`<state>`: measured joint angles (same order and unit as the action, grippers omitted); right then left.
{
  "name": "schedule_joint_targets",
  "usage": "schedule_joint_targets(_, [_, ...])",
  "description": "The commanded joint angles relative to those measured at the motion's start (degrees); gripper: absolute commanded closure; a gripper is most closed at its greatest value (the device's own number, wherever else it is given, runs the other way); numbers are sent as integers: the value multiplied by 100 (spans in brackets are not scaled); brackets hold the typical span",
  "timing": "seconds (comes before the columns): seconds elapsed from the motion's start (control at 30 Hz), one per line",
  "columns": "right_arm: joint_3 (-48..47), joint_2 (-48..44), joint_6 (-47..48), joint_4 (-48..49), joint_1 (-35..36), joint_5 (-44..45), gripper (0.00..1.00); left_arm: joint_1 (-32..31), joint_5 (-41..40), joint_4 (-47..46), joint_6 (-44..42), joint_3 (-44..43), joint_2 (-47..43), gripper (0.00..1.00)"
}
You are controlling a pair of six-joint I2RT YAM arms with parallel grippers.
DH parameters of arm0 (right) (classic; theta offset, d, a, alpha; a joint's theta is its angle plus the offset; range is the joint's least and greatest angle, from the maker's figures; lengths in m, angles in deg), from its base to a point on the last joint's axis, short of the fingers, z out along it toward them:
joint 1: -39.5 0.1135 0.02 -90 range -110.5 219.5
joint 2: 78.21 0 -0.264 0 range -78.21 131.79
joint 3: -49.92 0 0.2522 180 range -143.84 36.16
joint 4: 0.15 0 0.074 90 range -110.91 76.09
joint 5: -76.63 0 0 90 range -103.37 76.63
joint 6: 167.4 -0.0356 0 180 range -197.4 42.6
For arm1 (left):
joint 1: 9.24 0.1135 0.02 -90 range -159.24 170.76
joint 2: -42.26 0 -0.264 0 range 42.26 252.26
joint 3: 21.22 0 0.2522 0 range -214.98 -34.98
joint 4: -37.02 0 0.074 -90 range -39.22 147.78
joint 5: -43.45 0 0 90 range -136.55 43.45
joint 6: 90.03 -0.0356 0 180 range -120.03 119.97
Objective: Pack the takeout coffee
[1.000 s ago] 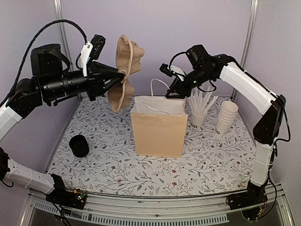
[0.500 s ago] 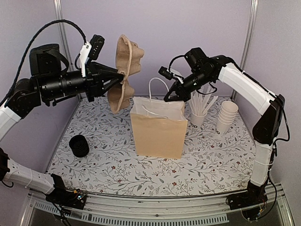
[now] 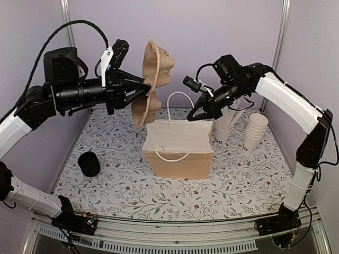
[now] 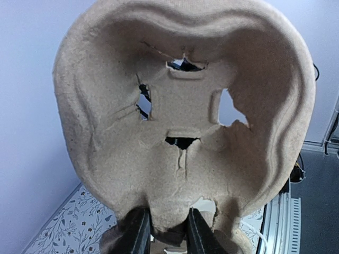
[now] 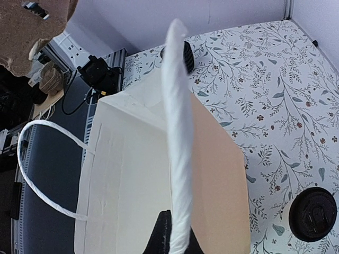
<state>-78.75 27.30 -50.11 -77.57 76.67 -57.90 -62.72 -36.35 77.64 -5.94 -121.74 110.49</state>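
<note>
My left gripper is shut on the middle of a brown pulp cup carrier and holds it upright in the air, above and left of the brown paper bag. In the left wrist view the carrier fills the frame, pinched at its middle by the gripper. My right gripper is shut on the bag's rear white handle and holds the bag's mouth open. No lidded white cup shows in the top view. A round black lid, seen from above, sits on a white cup in the right wrist view.
A black ribbed stack stands at the left of the table. A white cup of straws and a stack of lidless white cups stand right of the bag. The bag's front handle hangs loose.
My left arm has carried the carrier right, toward the bag. My right gripper has pulled the handle, and the bag has tipped back with its mouth wider open.
</note>
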Motion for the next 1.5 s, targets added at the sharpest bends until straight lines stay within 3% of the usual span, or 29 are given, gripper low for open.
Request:
schedule_joint_targets(0.0, [221,-231,124,-98,62,-397,100,-27,458,-572,-307,-140,253,74])
schedule_joint_targets(0.13, [279,-208,134,-125,74,-505,100,-81,889,-718,-259,-143,493,75])
schedule_joint_targets(0.73, [312,-163,363,-348,173,-811,100,-248,1195,-779,-459,443,1133,75])
schedule_joint_targets(1.07, [437,-259,418,-390,225,-737,100,-386,838,-335,-502,843,1162,76])
schedule_joint_targets(1.47, [451,-233,440,-415,276,-645,100,-656,-146,983,-557,458,1745,78])
